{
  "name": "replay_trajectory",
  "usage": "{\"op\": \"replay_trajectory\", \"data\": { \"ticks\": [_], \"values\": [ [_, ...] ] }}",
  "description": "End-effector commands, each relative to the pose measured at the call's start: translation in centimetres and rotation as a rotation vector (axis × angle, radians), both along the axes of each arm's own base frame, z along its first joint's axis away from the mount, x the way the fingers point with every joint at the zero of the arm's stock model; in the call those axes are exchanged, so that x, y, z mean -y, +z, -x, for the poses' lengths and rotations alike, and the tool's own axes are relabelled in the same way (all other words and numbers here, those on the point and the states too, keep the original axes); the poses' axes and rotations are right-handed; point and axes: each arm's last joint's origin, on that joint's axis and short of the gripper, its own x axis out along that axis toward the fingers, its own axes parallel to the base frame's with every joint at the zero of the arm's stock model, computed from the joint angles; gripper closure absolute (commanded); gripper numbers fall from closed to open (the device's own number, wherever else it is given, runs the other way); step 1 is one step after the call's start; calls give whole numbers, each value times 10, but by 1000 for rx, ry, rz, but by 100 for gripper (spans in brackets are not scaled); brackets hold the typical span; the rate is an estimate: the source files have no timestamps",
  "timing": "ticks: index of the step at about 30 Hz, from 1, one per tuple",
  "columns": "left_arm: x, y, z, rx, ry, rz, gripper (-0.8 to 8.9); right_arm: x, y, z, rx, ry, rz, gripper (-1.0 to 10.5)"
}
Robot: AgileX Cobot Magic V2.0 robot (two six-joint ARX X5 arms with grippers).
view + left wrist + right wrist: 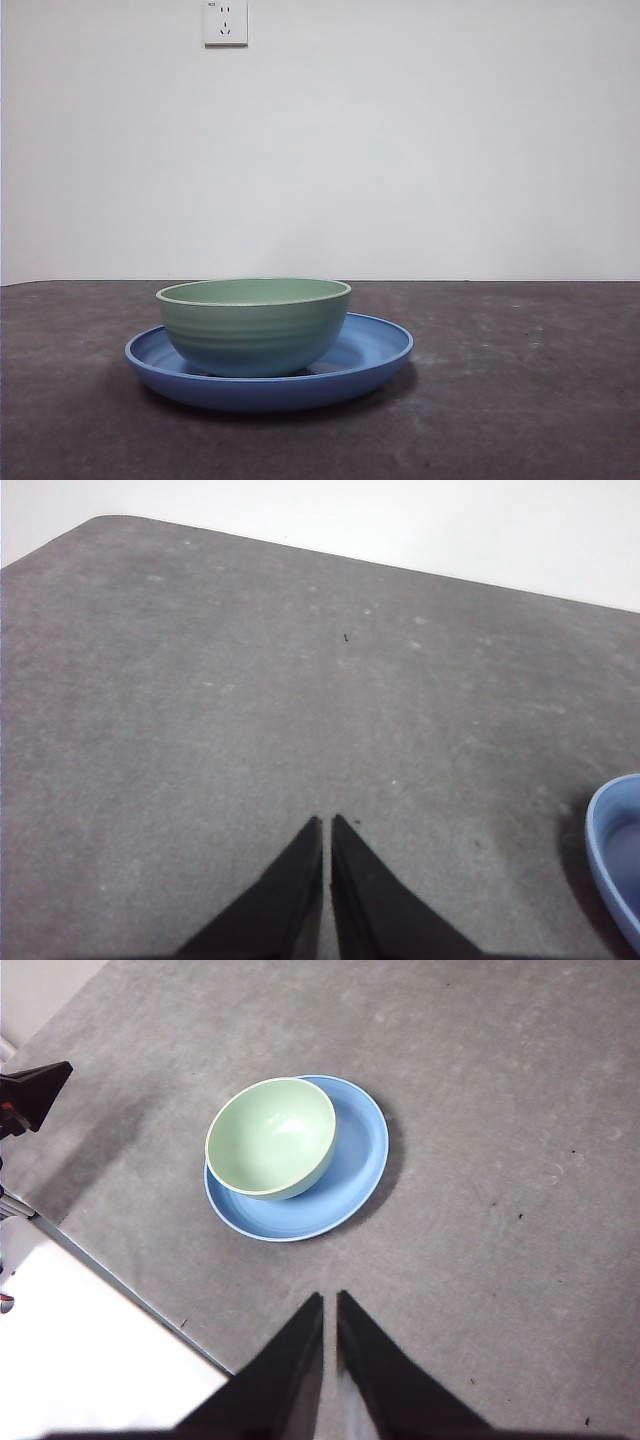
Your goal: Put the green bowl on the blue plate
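Note:
The green bowl (254, 325) stands upright on the blue plate (375, 352) in the front view, set toward the plate's left side. The right wrist view shows the bowl (271, 1137) on the plate (352, 1155) from above, well apart from my right gripper (329, 1300), which is shut and empty above the table. My left gripper (327, 823) is shut and empty over bare table; only an edge of the plate (606, 852) shows in its view. Neither gripper shows in the front view.
The dark grey table (520, 380) runs to a white wall with a power socket (225, 22). The right wrist view shows the table's edge (120, 1282) and a black tip of the other arm (35, 1090) beside it.

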Motion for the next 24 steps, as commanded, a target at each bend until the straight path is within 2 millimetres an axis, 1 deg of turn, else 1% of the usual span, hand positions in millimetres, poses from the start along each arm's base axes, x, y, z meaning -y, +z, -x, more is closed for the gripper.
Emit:
{"op": "replay_trajectory", "data": {
  "ticks": [1,8,24],
  "values": [
    [0,-7,0,-10,0,-32,793,0,4,0,23,11,-1,929],
    [0,-4,2,30,-2,-46,793,0,4,0,24,11,-1,929],
    [0,-4,2,28,-2,-46,793,0,4,0,23,11,-1,929]
  ]
}}
